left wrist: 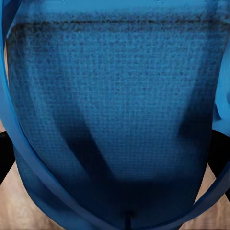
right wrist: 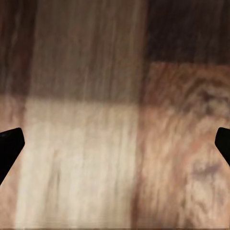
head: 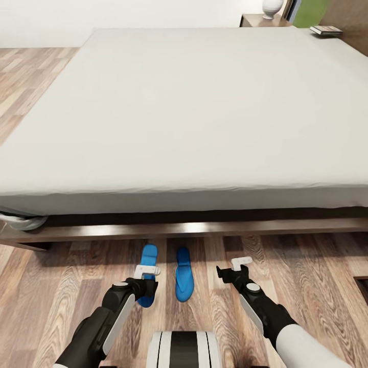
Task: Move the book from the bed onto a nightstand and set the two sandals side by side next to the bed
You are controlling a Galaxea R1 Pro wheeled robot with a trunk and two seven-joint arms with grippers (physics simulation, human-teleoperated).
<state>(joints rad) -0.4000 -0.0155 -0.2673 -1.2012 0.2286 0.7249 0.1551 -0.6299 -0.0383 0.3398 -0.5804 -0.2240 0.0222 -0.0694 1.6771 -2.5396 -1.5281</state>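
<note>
1. Head view: the left tool sits low over one bright blue flat sandal on the brown wood-plank floor, directly above its near end. The second bright blue sandal lies just beside that tool, on the side toward the right tool, parallel to the first and close to it.
2. Left wrist view: blue woven sole sits right against the camera, with dark fingertips at either edge. Whether the left tool is clamped on the sandal or merely straddling it, I cannot tell.
3. Right wrist view: the right tool's fingertips stand wide apart over bare planks, holding nothing.
4. Step in hand, as I judge it: setting the two sandals side by side next to the large low bed with plain light-grey mattress, whose dark-brown frame runs just beyond both tools.
5. Next move likely calls for letting go of the sandal flat on the floor, then lifting straight up so the pair stays aligned.
6. Count: two sandals, one bed, one small dark paperback book well beyond the right tool on a surface by the bed's far corner, and one white vase on a low dark-brown wooden nightstand.
</note>
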